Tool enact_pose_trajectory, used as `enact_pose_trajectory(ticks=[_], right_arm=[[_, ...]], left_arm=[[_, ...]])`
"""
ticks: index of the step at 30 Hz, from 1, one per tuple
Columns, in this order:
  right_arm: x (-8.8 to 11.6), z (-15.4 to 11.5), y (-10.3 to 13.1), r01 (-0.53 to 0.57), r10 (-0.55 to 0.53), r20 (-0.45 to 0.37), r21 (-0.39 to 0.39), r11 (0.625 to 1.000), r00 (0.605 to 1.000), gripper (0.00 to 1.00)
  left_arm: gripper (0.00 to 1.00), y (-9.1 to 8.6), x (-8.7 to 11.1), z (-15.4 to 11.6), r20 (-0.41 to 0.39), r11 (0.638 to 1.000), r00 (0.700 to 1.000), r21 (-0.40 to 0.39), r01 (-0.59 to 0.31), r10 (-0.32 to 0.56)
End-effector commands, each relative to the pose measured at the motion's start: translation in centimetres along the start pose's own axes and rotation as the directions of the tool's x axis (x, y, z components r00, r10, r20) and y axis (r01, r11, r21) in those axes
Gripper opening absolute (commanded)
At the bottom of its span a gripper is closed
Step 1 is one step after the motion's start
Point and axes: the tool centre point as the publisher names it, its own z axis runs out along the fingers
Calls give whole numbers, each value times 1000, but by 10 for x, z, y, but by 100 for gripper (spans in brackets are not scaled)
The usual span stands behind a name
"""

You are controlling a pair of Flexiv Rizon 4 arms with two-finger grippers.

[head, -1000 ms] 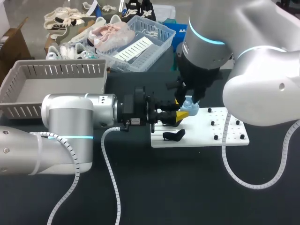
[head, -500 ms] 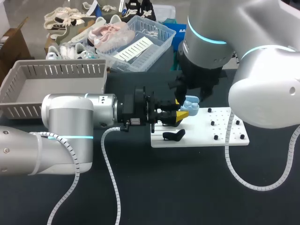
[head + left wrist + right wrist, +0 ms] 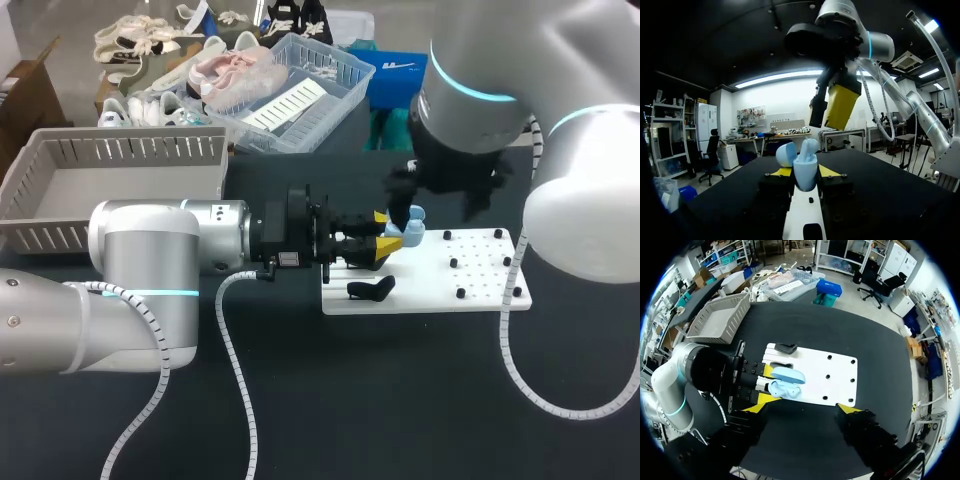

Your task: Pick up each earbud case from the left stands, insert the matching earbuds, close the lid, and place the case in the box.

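Note:
A light blue earbud case point(image 3: 410, 232) stands upright with its lid open between the yellow tips of my left gripper point(image 3: 385, 245), which is shut on it just above the white stand board point(image 3: 470, 285). In the left wrist view the blue case point(image 3: 805, 167) shows an earbud sticking up from its body. My right gripper point(image 3: 442, 200) hangs open above and a little right of the case, holding nothing. From the right wrist view the case point(image 3: 785, 382) lies ahead of my right gripper point(image 3: 802, 409). A black case point(image 3: 370, 289) rests on the board's left end.
A grey slotted basket point(image 3: 110, 180) stands at the back left. Behind it a clear bin point(image 3: 285, 85) holds shoes, and a blue box point(image 3: 395, 70) sits at the back. Several black pegs point(image 3: 460, 265) stick up from the board's right half.
My right gripper has let go at the blue case, opened wide and moved up and to the right. The left gripper holds the case in the same place.

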Motion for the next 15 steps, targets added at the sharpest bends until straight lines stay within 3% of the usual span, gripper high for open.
enact_pose_trajectory(ticks=[1, 15], right_arm=[[-2, 7, -7, -18, 18, -2, -6, 1000, 1000, 86], [-8, 22, -9, -36, 36, -27, -26, 999, 999, 87]], left_arm=[[0, 0, 0, 0, 0, 1000, 1000, -1, 0, 0], [0, 0, 0, 0, 0, 1000, 1000, -1, 0, 0]])
